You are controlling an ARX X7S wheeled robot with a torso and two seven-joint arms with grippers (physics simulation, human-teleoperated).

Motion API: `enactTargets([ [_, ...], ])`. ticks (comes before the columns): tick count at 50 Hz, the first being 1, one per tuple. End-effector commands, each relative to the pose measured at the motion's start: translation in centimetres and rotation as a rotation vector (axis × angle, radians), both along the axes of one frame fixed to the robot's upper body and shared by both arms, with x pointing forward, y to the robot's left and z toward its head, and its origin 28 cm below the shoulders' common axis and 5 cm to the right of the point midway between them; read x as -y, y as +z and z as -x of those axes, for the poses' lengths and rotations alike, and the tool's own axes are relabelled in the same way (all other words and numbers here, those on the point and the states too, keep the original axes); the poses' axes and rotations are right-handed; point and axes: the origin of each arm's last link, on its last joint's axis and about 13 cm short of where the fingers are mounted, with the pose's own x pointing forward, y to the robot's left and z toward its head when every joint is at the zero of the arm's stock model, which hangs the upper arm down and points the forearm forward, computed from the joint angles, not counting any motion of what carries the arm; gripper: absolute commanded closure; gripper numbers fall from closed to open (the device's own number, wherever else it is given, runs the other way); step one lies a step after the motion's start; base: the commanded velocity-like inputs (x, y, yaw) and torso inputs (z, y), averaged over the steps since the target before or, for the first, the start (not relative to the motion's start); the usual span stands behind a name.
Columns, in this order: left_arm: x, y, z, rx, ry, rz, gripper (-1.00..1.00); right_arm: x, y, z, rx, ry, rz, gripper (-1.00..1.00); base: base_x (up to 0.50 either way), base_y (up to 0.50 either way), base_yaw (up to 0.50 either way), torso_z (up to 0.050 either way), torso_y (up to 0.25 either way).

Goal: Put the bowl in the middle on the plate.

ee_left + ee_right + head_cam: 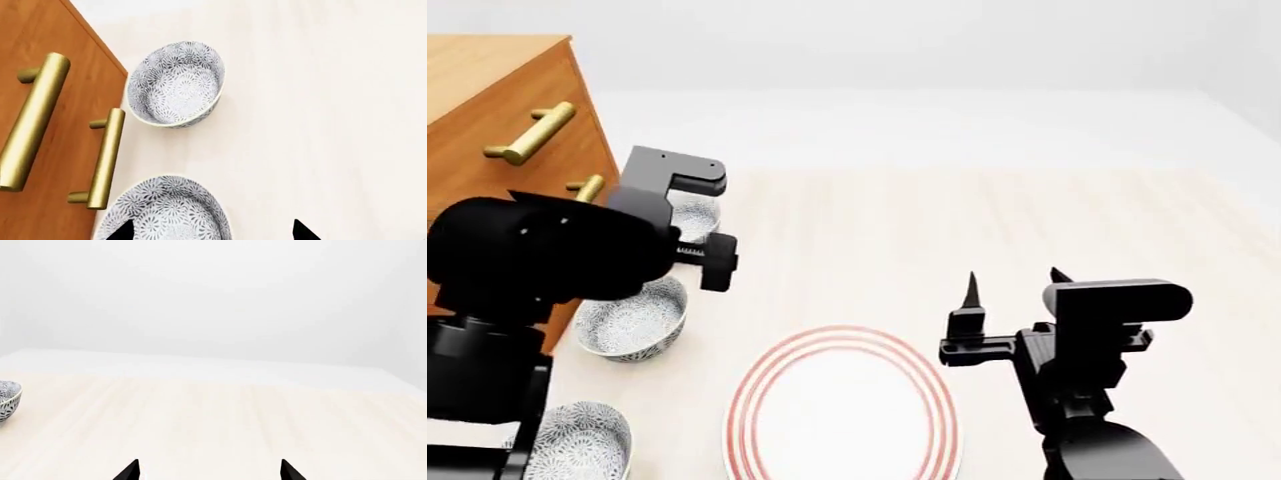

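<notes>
Three look-alike lacy grey-blue bowls stand in a row beside the cabinet. The middle bowl [633, 320] [167, 207] rests on the floor-like surface, left of and beyond the plate [841, 405], which is white with red rings. My left gripper [703, 262] [213, 232] hovers above the middle bowl, open, one fingertip [123, 231] over the bowl and the other over bare surface. My right gripper [1014, 282] [208, 471] is open and holds nothing, to the right of the plate.
The far bowl [698, 216] [175, 84] is partly hidden behind my left arm. The near bowl [582, 440] sits at the lower left. A wooden cabinet [494, 120] [60, 100] with gold handles [35, 120] borders the bowls. A bowl's edge [7, 400] shows in the right wrist view.
</notes>
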Motion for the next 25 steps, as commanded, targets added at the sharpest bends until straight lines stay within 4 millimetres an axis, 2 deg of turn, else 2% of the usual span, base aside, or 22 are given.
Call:
enactTargets([
  [1, -0.1, -2.0, -0.7, -0.094, -0.003, -0.042, -1.0, -0.1, -0.1, -0.1, -0.001, 0.005, -0.002, -1.0, 0.0, 0.0, 0.0, 0.0, 0.0],
  [4, 0.0, -2.6, -0.7, -0.113, -0.007, -0.051, -1.0, -0.1, -0.2, -0.2, -0.002, 0.005, -0.003, -1.0, 0.0, 0.0, 0.0, 0.0, 0.0],
  [18, 0.7, -3.0, -0.7, -0.146, -0.028, -0.032, -1.0, -0.1, -0.3, 0.0, -0.004, 0.009, -0.009, -1.0, 0.0, 0.0, 0.0, 0.0, 0.0],
  [25, 0.6, -4.0, -1.0, -0.174, -0.026, -0.023, -1.0, -0.1, -0.5, -0.3, -0.01, 0.013, -0.02, -1.0, 0.0, 0.0, 0.0, 0.0, 0.0],
])
